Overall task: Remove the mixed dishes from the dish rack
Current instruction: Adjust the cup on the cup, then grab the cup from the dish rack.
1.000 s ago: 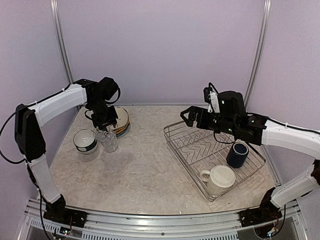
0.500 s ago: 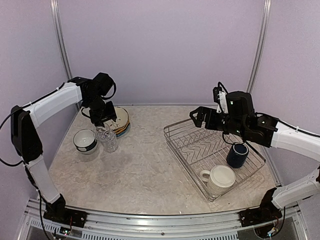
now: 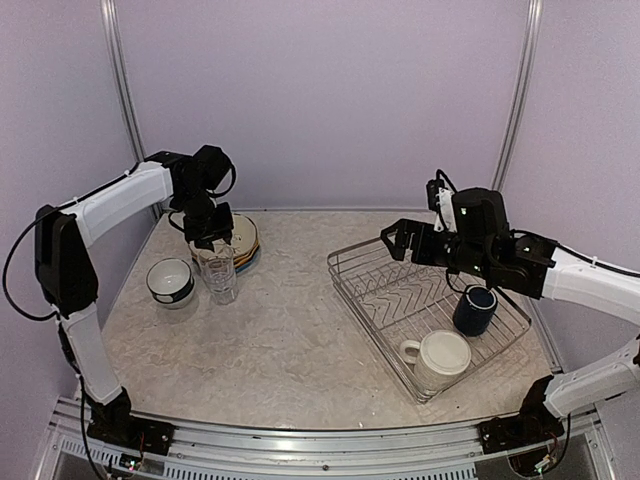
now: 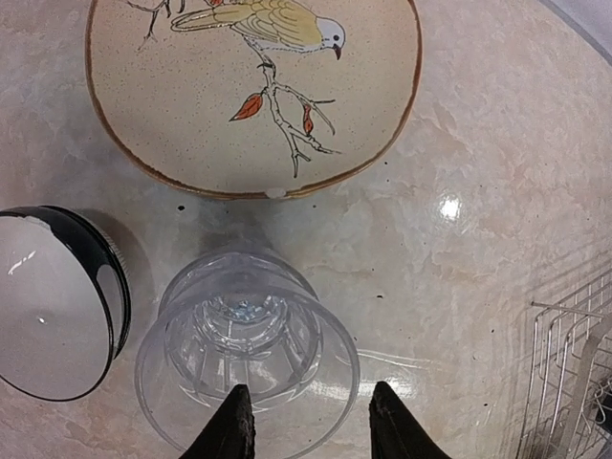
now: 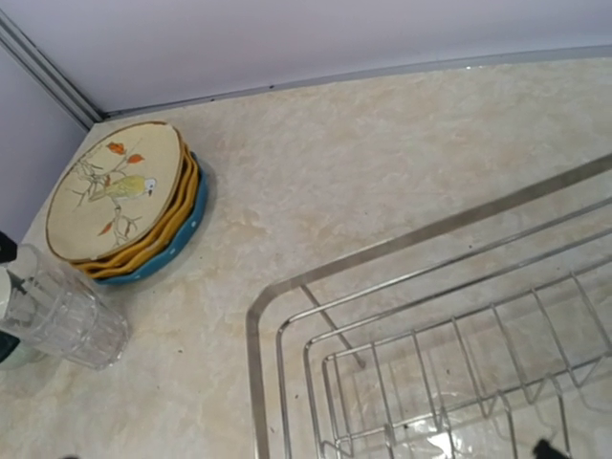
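Two clear glasses point(image 3: 218, 272), one nested in the other, stand on the table left of centre. My left gripper point(image 3: 212, 236) hovers just above them, open and empty. In the left wrist view its gripper point(image 4: 311, 426) has spread fingers over the near rim of the glasses point(image 4: 247, 354). The silver dish rack point(image 3: 370, 330) sits at the right, holding a navy mug point(image 3: 475, 310) and a large cream mug point(image 3: 438, 358). My right gripper point(image 3: 392, 240) is open and empty above the rack's far left corner point(image 5: 251, 363).
A plate stack topped by a cream bird plate point(image 3: 243, 240) point(image 4: 253, 86) point(image 5: 129, 201) sits at the back left. A pale bowl with a dark outside point(image 3: 170, 280) point(image 4: 53, 301) stands left of the glasses. Walls close in on the back and both sides.
My left gripper has barely moved above the glasses. My right gripper has moved a little right over the rack's far corner.
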Action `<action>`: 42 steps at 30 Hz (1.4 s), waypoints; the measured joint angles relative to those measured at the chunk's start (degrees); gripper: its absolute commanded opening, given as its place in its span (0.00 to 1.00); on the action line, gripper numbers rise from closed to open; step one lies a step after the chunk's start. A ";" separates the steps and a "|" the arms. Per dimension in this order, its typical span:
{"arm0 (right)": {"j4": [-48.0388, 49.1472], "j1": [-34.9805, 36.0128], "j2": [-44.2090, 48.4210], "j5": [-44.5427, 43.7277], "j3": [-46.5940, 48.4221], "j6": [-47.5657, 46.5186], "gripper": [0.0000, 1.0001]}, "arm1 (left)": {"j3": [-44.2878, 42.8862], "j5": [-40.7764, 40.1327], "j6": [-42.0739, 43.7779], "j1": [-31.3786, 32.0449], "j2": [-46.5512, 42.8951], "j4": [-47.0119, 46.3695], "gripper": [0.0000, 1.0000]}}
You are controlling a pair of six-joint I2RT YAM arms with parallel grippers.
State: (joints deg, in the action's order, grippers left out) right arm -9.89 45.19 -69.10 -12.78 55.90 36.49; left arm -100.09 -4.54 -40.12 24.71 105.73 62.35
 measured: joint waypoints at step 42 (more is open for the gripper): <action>-34.51 -18.73 0.85 -15.08 -5.86 11.28 1.00 | 19.39 14.03 8.02 1.51 -29.46 -26.40 0.99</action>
State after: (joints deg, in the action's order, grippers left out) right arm -44.40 26.46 -68.25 -27.86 50.04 47.77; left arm -80.71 9.50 -32.10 26.22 76.27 35.94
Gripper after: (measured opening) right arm 0.997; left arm 0.988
